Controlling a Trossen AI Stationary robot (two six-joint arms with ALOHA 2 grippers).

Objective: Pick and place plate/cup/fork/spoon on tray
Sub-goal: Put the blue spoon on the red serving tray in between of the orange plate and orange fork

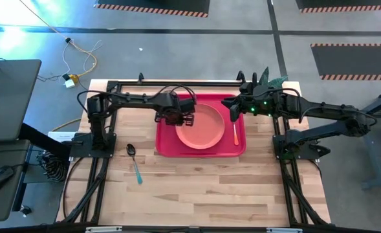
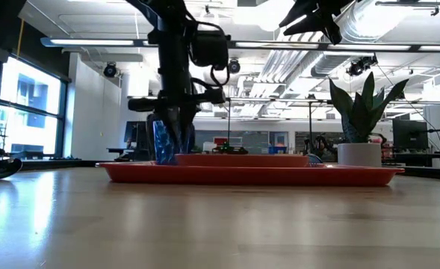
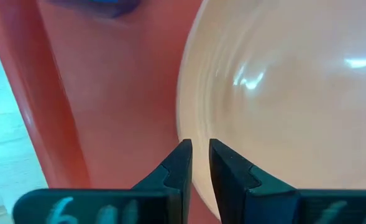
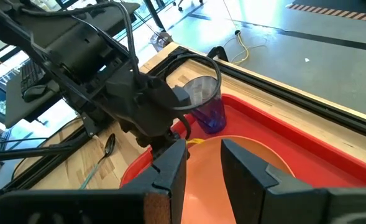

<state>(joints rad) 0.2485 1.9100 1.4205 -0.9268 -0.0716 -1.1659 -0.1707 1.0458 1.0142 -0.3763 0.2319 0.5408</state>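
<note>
The red tray (image 1: pixel 166 147) lies at the table's middle far part. The salmon plate (image 1: pixel 206 126) lies flat in it. The orange-handled fork (image 1: pixel 235 133) lies on the tray, right of the plate. The blue-purple cup (image 4: pixel 207 106) stands upright in the tray's far left corner. The teal-handled spoon (image 1: pixel 134 162) lies on the table left of the tray. My left gripper (image 1: pixel 177 118) is just above the plate's left rim, nearly shut, holding nothing. My right gripper (image 1: pixel 231 105) hovers open above the tray's far right part, holding nothing. My left gripper (image 3: pixel 197 152) has the plate's left rim (image 3: pixel 189 134) below its two fingers, one finger outside the rim over the tray floor and one inside, over the plate. The fingers point down from above. The plate lies flat on the tray (image 2: pixel 249 174).
A white pot with a green plant (image 2: pixel 361 127) stands at the table's far right corner behind the right arm. Bare wood lies along the table's near half. The cup (image 2: pixel 162 142) stands close beside the left gripper's far side.
</note>
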